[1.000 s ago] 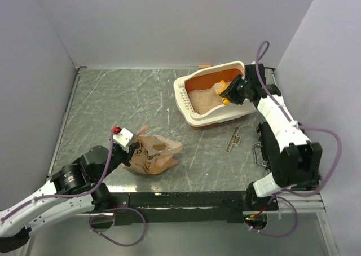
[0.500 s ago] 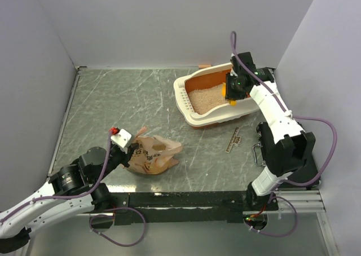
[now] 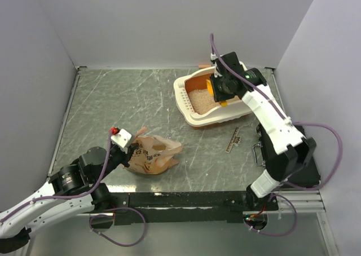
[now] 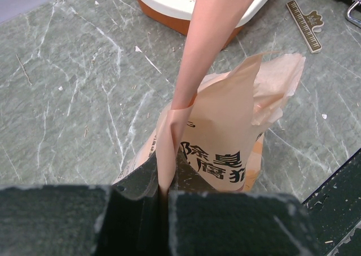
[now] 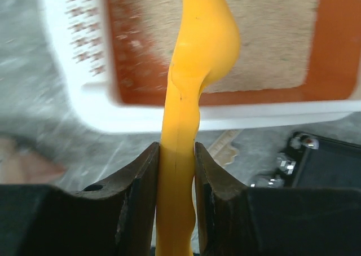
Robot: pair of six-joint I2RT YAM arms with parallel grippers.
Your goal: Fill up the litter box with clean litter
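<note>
The right gripper (image 5: 176, 150) was clamped narrow on the handle of the yellow-orange scoop (image 5: 198, 39). The scoop's bowl showed edge-on, so whether it carried anything could not be told, and blur softened all beneath it. Below the bowl lay the litter box (image 5: 141, 118), at about 1 o'clock on the table (image 3: 124, 104). Clean litter (image 5: 271, 42) covered much of its orange floor. In the top view the arm hid the box's 3 o'clock side.

At 7 o'clock the left gripper (image 4: 163, 184) was pinched shut on a fold of the tan paper bag (image 4: 225, 132), which it held upright. The bag's black print read "除臭". A second row of characters was cut off by the gripper body. A ruler-patterned clip (image 4: 304, 16) lay at 5 o'clock of the box, its markings too small to read.
</note>
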